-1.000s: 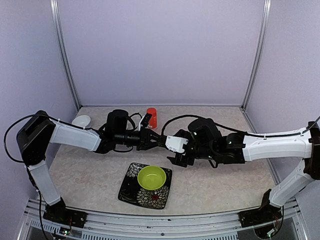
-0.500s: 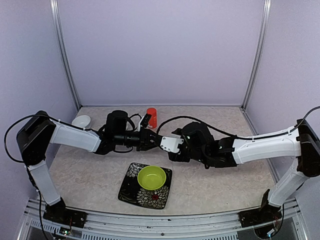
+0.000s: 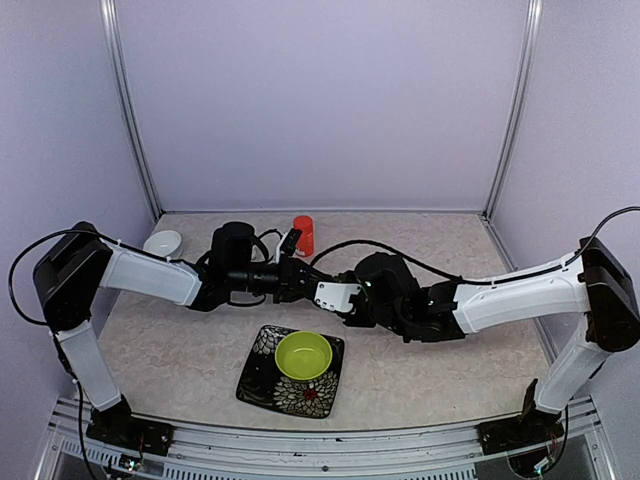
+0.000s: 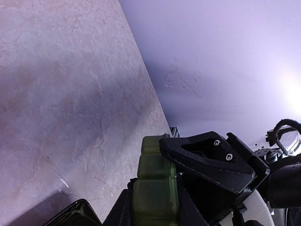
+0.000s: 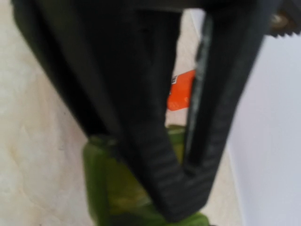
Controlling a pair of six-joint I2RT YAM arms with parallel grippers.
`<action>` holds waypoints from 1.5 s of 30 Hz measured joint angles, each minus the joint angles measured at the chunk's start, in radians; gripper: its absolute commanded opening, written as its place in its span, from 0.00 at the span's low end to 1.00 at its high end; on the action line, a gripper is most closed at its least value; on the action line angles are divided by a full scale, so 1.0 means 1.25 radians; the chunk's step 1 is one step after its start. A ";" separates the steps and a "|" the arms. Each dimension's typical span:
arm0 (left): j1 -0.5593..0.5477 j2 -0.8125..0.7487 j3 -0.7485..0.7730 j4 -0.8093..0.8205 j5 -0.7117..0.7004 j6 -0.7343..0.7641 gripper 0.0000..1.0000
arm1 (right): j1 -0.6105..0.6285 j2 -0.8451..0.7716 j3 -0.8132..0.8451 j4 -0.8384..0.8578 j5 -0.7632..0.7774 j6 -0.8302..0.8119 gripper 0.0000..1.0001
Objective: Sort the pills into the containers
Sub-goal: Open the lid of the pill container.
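Unreadably blurred: orange bottle (image 5: 181, 94) behind pillbox (image 5: 106, 188)

Pillbox (image 4: 153, 188) dark green; bowl (image 3: 303, 355) lime — plate (image 3: 258, 372) black, white floral; bottle (image 3: 303, 236) orange; tabletop (image 3: 450, 360) beige marble.

- pillbox (image 4: 153, 188): translucent dark green plastic, dull sheen
- right gripper (image 5: 186, 188) fingers (image 5: 155, 179): matt black plastic, finely ribbed
- tabletop (image 4: 56, 94): matt, marbled stone look
- bowl (image 3: 303, 354): glossy lime-green

Pillbox (image 4: 153, 188) hemmed — orange bottle (image 3: 303, 235) behind, lime bowl (image 3: 303, 355) in front; far-right table (image 3: 480, 250) bare.
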 measured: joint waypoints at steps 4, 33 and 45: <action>0.000 0.000 -0.001 0.002 -0.001 -0.001 0.19 | 0.000 0.000 0.000 -0.001 0.000 -0.004 0.11; 0.004 0.000 -0.004 -0.045 -0.001 0.051 0.19 | -0.070 -0.018 0.101 -0.240 -0.302 0.158 0.68; 0.004 0.000 -0.005 -0.047 -0.003 0.067 0.19 | -0.080 -0.019 0.104 -0.255 -0.258 0.182 0.71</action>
